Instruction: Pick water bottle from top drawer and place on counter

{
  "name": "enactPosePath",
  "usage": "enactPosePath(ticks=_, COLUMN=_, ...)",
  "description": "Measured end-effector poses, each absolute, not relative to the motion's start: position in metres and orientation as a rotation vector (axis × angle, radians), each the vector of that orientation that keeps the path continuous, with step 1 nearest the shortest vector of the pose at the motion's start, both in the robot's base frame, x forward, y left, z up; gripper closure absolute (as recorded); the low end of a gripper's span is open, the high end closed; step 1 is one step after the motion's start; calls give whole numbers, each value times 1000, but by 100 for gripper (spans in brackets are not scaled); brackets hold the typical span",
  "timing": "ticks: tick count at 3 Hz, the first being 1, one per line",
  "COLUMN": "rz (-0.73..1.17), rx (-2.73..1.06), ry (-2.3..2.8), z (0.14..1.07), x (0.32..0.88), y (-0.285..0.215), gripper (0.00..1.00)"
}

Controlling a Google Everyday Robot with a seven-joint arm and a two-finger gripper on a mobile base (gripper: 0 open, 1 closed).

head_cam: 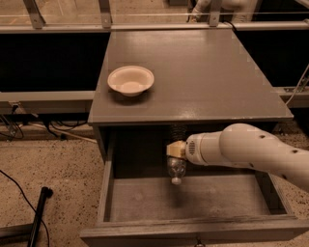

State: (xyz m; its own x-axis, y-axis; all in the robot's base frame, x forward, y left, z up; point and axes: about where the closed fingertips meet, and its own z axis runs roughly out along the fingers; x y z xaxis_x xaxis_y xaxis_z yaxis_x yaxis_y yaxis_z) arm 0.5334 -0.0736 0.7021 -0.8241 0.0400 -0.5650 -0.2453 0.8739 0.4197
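The top drawer (145, 205) is pulled open below the counter (207, 77). My white arm reaches in from the right, with the gripper (176, 150) just under the counter's front edge. The gripper is shut on the water bottle (176, 169), a small clear ribbed bottle. The bottle is held roughly level in the gripper, cap toward the front, its white cap a little above the drawer bottom. The bottle's far end is in the dark shadow under the counter.
A pale round bowl (130, 80) sits on the counter's left side. A metal railing (106, 14) runs along the back. A black pole (37, 212) and cables (14, 128) lie on the speckled floor at the left.
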Motion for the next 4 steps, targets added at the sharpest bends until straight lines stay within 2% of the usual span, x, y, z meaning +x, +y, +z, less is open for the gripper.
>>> enactPosePath(ticks=1, rz=675, rx=-129, ry=2430, z=747, x=489, y=-96, gripper=76)
enactPosePath(ticks=2, rz=680, rx=-19, ry=2464, z=762, x=437, y=-152, gripper=77)
enactPosePath(ticks=3, rz=711, rx=74, ry=2431, z=769, x=401, y=-198, gripper=95)
enactPosePath(ticks=4, rz=692, rx=35, ry=2355, z=790, x=406, y=-225, gripper=100)
